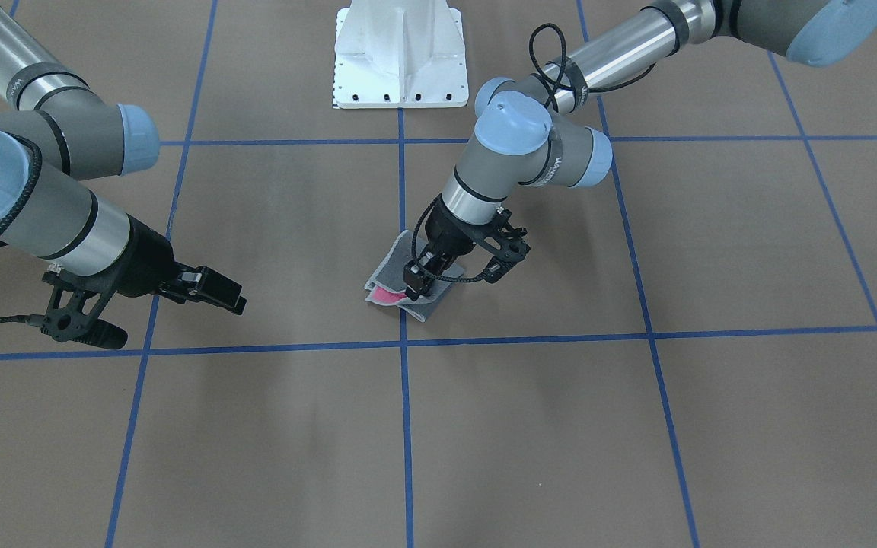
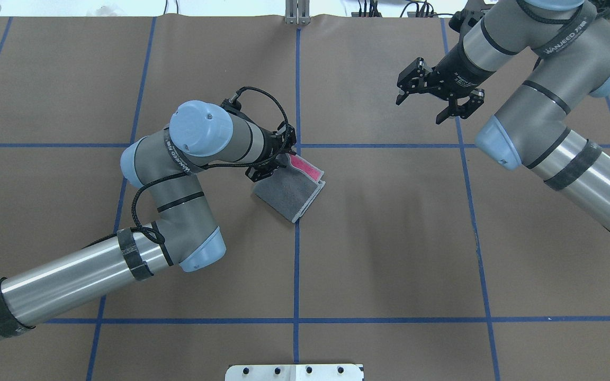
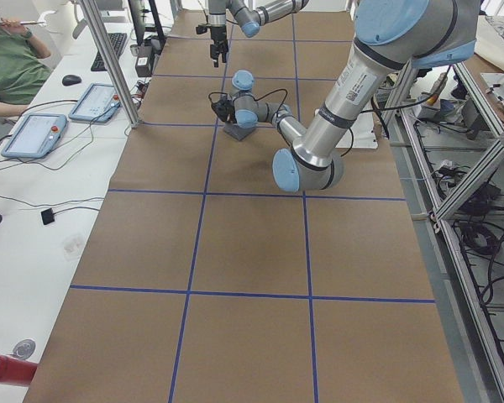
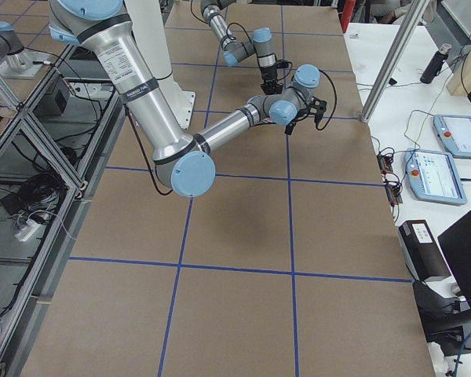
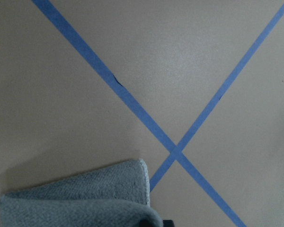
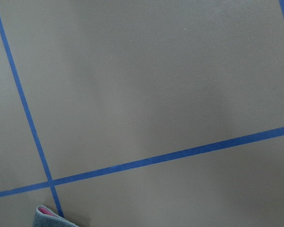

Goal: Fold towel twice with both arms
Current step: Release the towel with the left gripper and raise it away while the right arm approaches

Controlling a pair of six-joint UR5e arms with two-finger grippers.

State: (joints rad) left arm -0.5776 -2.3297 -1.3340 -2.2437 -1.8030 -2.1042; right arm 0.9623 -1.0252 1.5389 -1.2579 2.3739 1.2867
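Front-facing camera first: the towel (image 1: 391,266) sits mid-counter (image 1: 560,441) on the blue tape line (image 1: 405,396). Its grey face is up and a pink sliver peeks out at the camera-side edge, so I'd judge at least one fold is in. The left tool (image 1: 454,281) is just above it, jaws looking apart, one fingertip close by that pink strip, likely lining up a layer. The right tool (image 1: 180,320) hangs well off to the side, jaws spread wide and holding nothing, giving the working arm room.

Overhead: the towel is a tidy grey rectangle straddling the tape, with pink along the edge away from the robot and the right tool well apart.

Side cameras: too small to judge either tool.

Left wrist: a grey fold bulges at the bottom of the shot.

Right wrist: just a towel corner, low left.
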